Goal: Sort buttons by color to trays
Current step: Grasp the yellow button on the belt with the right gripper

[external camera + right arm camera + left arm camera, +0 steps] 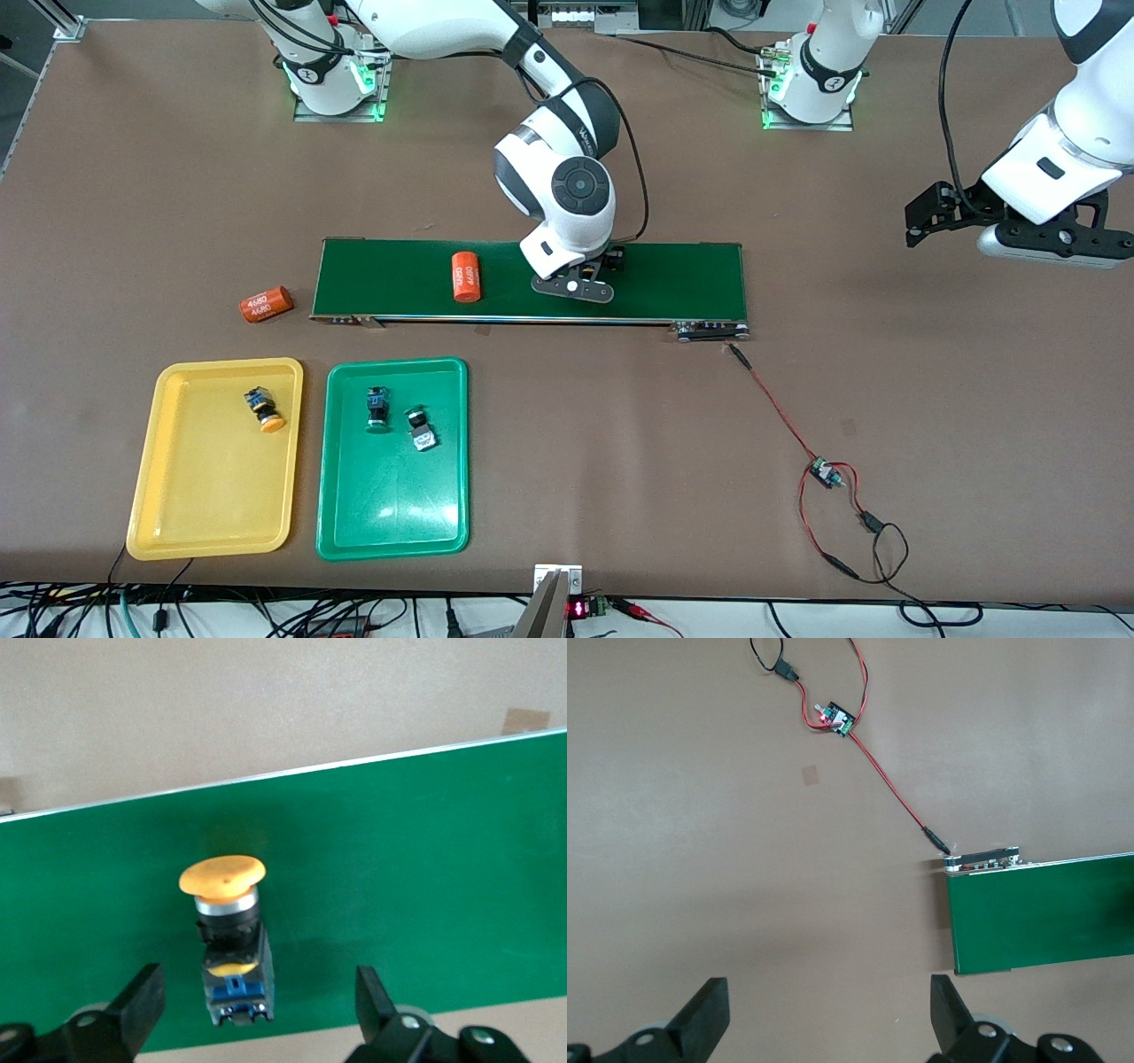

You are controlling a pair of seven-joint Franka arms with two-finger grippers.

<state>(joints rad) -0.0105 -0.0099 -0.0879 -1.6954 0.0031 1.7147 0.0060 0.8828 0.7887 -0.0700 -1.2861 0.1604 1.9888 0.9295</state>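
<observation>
Brown surface [886, 399], with a dark-green belt [691, 270] laid across its middle. We note the right gripper [252, 1010] low over the belt, jaws apart and straddling a yellow-capped button [229, 930] lying on its side — placed, we judge, for a grasp on the body, not yet clamped. The left gripper [824, 1019] waits in the air over bare surface at the left arm's end of the table, jaws wide apart, holding nothing.

Sorting matches colour so far: the yellow tray [168, 496] holds one yellow-capped button [264, 409]; the green tray [390, 514] beside it holds two green ones [377, 408] [420, 428].

Count — buttons: four (two yellow, two green), three already in trays. Trays: two. Orange numbered cylinders: two, one on the belt [466, 276], one [266, 304] off it toward the right arm's end — not task items. One circuit board [826, 472] on red-black wires.
</observation>
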